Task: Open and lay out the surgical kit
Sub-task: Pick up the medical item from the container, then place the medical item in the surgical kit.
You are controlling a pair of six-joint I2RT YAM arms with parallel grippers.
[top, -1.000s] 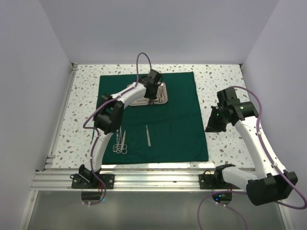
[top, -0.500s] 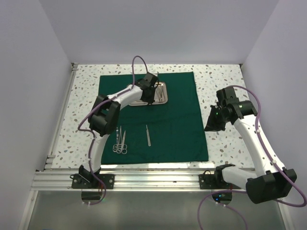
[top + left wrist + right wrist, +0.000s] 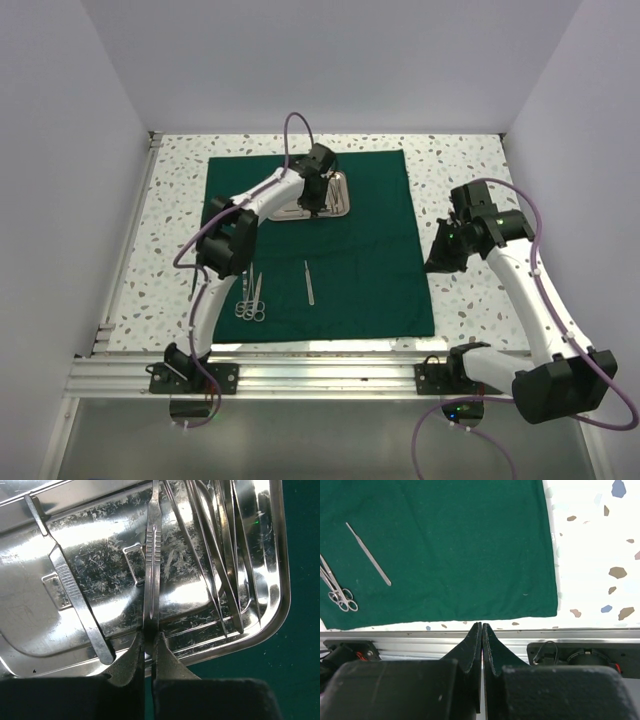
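Left wrist view: the left gripper [image 3: 148, 640] pinches a slim ridged instrument [image 3: 152, 550] in the scratched, shiny tray [image 3: 280, 605], with several thin tools [image 3: 215, 570] yet to come out. The dark green cloth [image 3: 360, 260] lies flat on the speckled worktop [image 3: 460, 170], with the tray by its far edge. Scissors [image 3: 250, 300] and a slender handle [image 3: 310, 282] lie towards its near-left corner. The right gripper [image 3: 481, 630] is clenched and empty, past the cloth's right edge.

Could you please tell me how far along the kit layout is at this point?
Done: the cloth is spread flat, with scissors and one slim tool laid out on it. In hand: the left gripper is shut on a ribbed instrument in the tray. To do: several more instruments lie in the tray. The right gripper is shut and empty.
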